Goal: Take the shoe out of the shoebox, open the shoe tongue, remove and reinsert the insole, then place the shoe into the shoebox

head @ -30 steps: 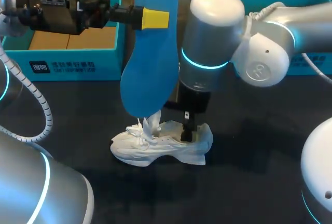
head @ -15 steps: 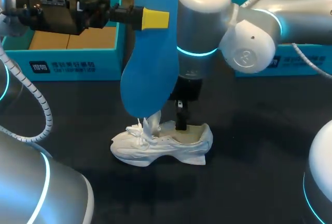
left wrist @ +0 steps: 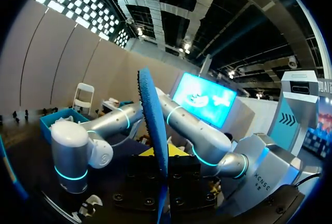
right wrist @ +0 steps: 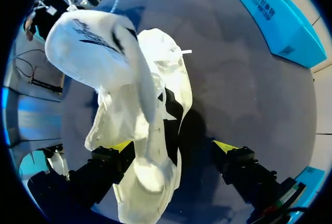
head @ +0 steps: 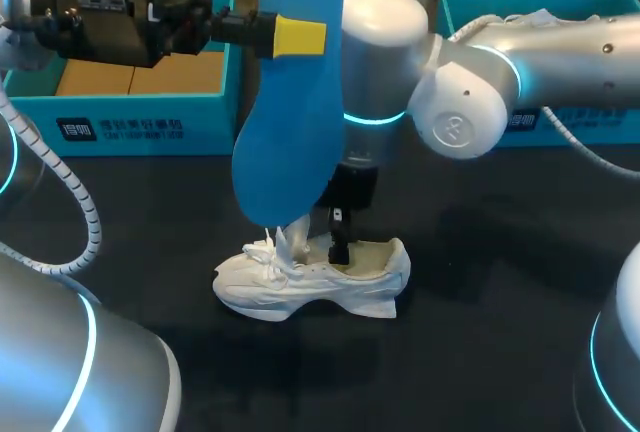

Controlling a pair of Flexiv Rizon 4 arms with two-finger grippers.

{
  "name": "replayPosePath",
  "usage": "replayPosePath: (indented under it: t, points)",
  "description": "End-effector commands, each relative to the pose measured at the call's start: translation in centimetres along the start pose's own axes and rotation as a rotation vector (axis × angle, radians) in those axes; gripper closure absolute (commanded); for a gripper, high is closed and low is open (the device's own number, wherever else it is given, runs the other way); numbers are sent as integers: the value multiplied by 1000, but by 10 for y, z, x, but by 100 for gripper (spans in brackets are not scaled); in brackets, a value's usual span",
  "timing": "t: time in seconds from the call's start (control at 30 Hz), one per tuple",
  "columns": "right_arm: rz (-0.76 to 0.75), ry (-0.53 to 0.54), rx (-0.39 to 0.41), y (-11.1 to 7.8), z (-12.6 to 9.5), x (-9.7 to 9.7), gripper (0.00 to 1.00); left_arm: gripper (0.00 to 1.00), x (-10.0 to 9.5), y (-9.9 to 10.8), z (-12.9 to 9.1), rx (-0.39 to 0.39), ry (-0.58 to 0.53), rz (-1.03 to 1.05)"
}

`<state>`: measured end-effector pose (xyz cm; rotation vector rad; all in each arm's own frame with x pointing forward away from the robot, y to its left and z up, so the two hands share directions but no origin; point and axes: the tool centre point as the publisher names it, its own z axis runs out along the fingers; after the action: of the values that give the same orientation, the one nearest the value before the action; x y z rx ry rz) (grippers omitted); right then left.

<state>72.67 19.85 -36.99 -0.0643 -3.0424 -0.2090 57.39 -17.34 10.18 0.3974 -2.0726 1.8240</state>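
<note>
Our right end effector (head: 338,242) has slid leftward into the white lace-up sneaker (head: 300,280) on the black counter (head: 480,352), spread apart; our left end effector (head: 300,37) clamps the blue foam insole (head: 290,102) above; we should hold the sneaker open, feeding toe-first.

White shoe (head: 320,282) upright, tongue raised — blue insole (head: 290,122) vertical above; teal shoebox (head: 120,127) behind

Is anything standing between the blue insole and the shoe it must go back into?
Yes. The right gripper has its jaws down at the opening of the white shoe, beside the lower end of the blue insole.
</note>
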Motion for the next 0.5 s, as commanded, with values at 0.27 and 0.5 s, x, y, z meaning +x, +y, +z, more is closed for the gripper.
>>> replayPosePath:
  t: [0.27,0.5]
  points:
    - [14,27,11,1,5,7,100,100,0,-1,1,-4,0,-1]
    - [64,50,12,0,-1,15,100,100,0,-1,1,-4,0,-1]
